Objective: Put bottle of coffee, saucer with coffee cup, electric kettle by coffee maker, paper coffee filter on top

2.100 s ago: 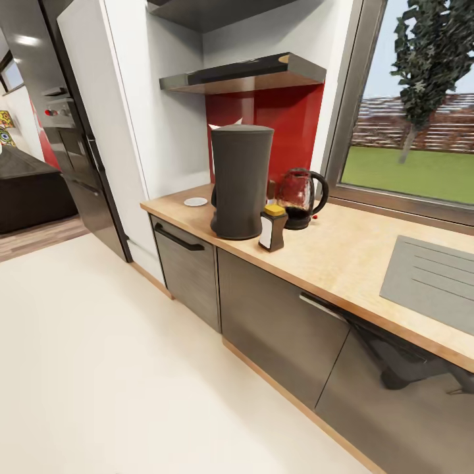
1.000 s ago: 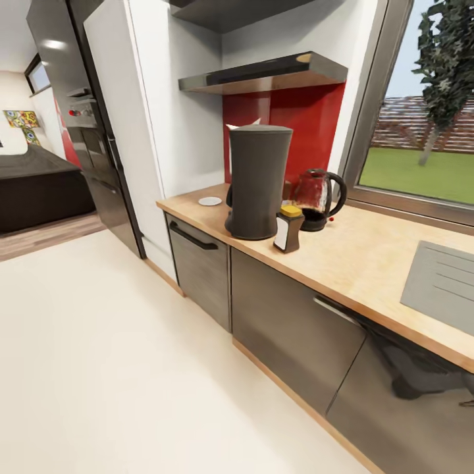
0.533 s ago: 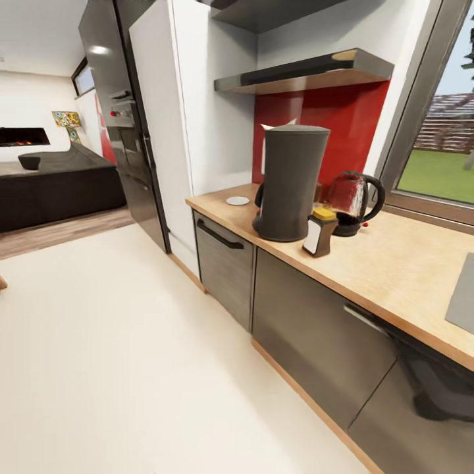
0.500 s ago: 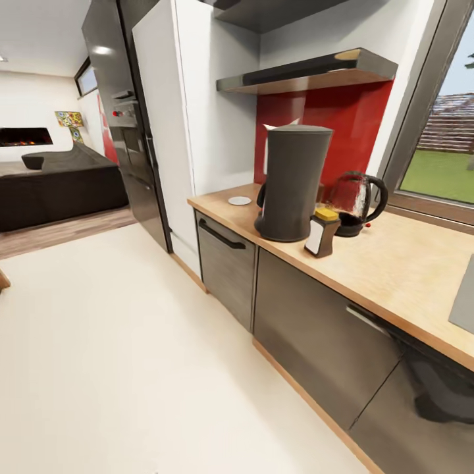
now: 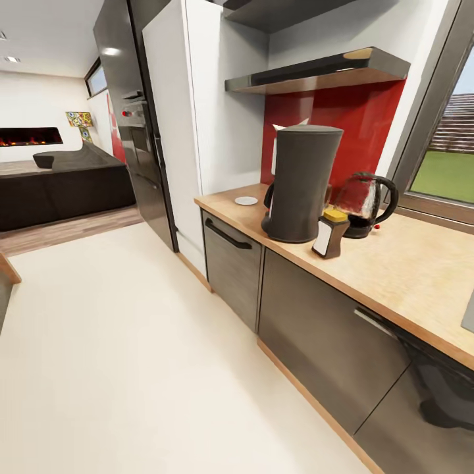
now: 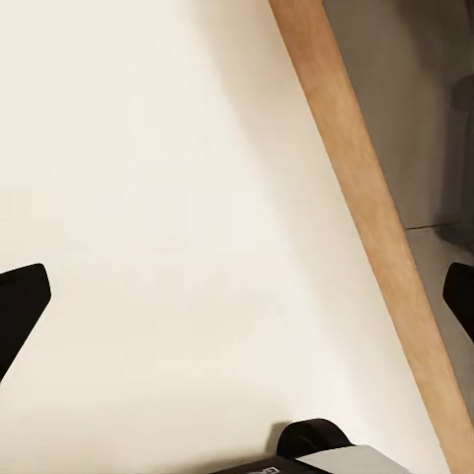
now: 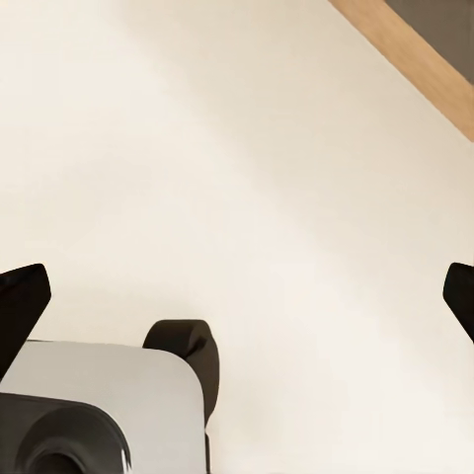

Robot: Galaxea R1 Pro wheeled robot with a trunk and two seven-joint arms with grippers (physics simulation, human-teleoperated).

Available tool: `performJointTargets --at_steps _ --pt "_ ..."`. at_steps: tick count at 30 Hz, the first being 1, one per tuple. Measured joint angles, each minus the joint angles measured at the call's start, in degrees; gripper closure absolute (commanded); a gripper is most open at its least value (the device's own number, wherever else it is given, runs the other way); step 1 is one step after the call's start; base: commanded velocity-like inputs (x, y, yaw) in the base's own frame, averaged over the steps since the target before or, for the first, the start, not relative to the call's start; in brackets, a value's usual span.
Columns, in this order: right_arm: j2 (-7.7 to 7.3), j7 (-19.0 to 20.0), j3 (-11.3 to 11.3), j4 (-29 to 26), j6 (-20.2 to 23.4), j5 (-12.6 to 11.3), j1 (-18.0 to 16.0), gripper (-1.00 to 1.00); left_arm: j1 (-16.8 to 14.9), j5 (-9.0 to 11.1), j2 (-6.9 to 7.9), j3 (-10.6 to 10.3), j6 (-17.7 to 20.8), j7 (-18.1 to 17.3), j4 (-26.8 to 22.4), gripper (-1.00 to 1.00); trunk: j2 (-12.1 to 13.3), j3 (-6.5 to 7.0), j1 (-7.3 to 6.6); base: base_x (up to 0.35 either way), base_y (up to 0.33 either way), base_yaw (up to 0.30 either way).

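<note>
Light-brown wood worktop (image 5: pixel 395 263) runs from 9 o'clock to 4 o'clock across the head view, over grey drawer fronts. Coffee machine (image 5: pixel 303 184) stands on it near centre, tall and dark grey; a pale paper point, probably the filter (image 5: pixel 289 125), shows just above its top at the back edge. Coffee bottle (image 5: pixel 330 233), yellow cap and white label, sits at the machine's 4 o'clock, just beside its base. Kettle (image 5: pixel 364 205) at the machine's 3 o'clock, dark glass with a black loop handle, close behind the bottle. Saucer (image 5: pixel 246 201) lies at the machine's 9 o'clock, near but apart, nothing on it; cup not seen. Glossy black shelf (image 5: pixel 316 69) hangs above at 12 o'clock. Left gripper (image 6: pixel 237 306) and right gripper (image 7: pixel 237 296) both point down at pale floor, finger tips spread to opposite edges of their wrist views, wide open, nothing held. Judgement: cup is the remaining piece. It will likely be light, rigid, glazed and slick, breakable if dropped; best pinched across the rim wall opposite the handle, or on the handle loop, and set down level onto the saucer, which is thin and may slide on the wood.
</note>
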Motion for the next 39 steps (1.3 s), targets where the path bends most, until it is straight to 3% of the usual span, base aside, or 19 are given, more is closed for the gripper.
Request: performJointTargets --at_steps 12,39 --pt "0.0 0.0 0.0 0.0 0.0 0.0 0.0 -1.0 0.0 0.0 0.0 0.0 0.0 0.1 0.0 -1.0 0.0 0.0 -0.02 0.056 0.049 0.0" --pt "0.06 -0.2 0.0 0.0 0.0 0.1 0.0 -1.0 0.0 0.0 0.0 -0.1 0.0 0.1 0.0 -1.0 0.0 0.0 -0.03 0.272 0.189 0.0"
